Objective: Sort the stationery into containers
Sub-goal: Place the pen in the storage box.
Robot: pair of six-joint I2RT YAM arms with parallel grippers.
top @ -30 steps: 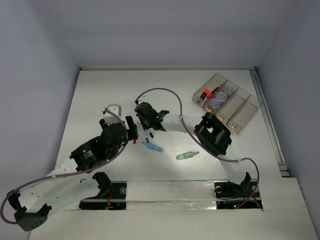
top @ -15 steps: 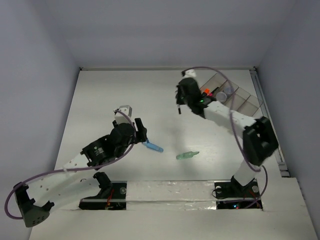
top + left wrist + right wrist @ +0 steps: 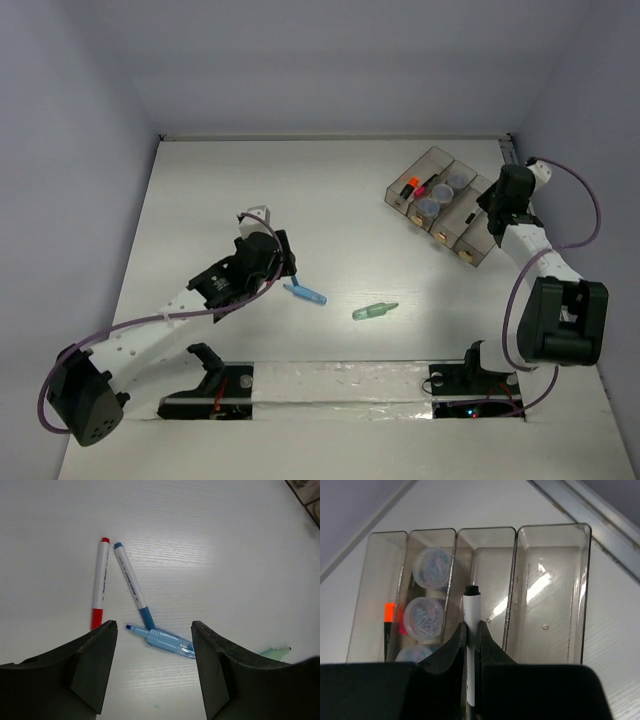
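My right gripper (image 3: 471, 626) is shut on a thin white pen with a black cap (image 3: 471, 611) and holds it over the third bin of the smoky tray (image 3: 549, 528). In the top view that gripper (image 3: 482, 208) is at the tray's right end (image 3: 478, 252). The first bin holds the orange highlighter (image 3: 388, 614) and a pink one (image 3: 402, 629). The second holds three round pots (image 3: 422, 618). My left gripper (image 3: 152, 626) is open above the light-blue marker (image 3: 168, 642), next to a red-capped (image 3: 100, 582) and a blue-capped white pen (image 3: 130, 580). The pale-green tube (image 3: 374, 311) lies apart.
The tray's fourth bin (image 3: 550, 585) holds nothing. A metal rail (image 3: 538, 240) runs along the table's right edge just past the tray. The two arm bases sit at the near edge (image 3: 330, 380). In the top view my left arm (image 3: 225, 280) hides most of the two pens.
My right arm has swung from the table's middle to the tray at the far right, carrying the black-capped pen. My left gripper has shifted a little and stays open over the light-blue marker.
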